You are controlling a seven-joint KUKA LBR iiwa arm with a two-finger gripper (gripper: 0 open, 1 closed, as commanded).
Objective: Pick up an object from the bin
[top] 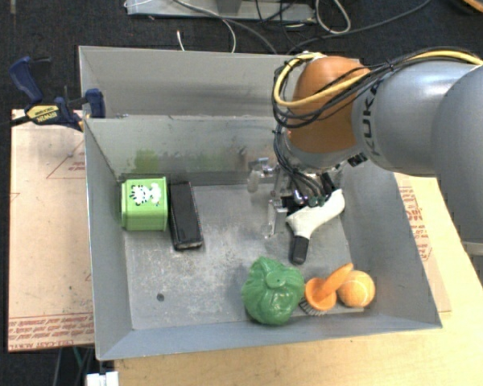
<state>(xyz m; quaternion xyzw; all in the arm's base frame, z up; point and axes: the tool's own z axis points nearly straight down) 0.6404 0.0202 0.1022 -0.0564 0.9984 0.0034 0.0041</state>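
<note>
Across most of the view, a grey metal bin (109, 248), sloping walls round a flat floor. Reaching in from 3 o'clock, the grey arm (423, 111), with an orange wrist cover (322, 103) and yellow and black cables (285, 77) looped over it. Below the cover, the gripper (275, 218), low over the floor just 1 o'clock of its middle; spread or pressed together, impossible to tell. At 6 o'clock on the floor, a lumpy green pepper-shaped thing (272, 289). At 9 o'clock, a green box (145, 203) with a white picture on top, and just beside it on its 3 o'clock side a black bar (185, 215). At 4 o'clock of the gripper and right against it, a white tool (315, 215) with a black end, tilted; held or merely lying there, unclear. At 5 o'clock on the floor, touching the pepper shape, 2 orange pieces (340, 289), 1 round, 1 cup-like.
</note>
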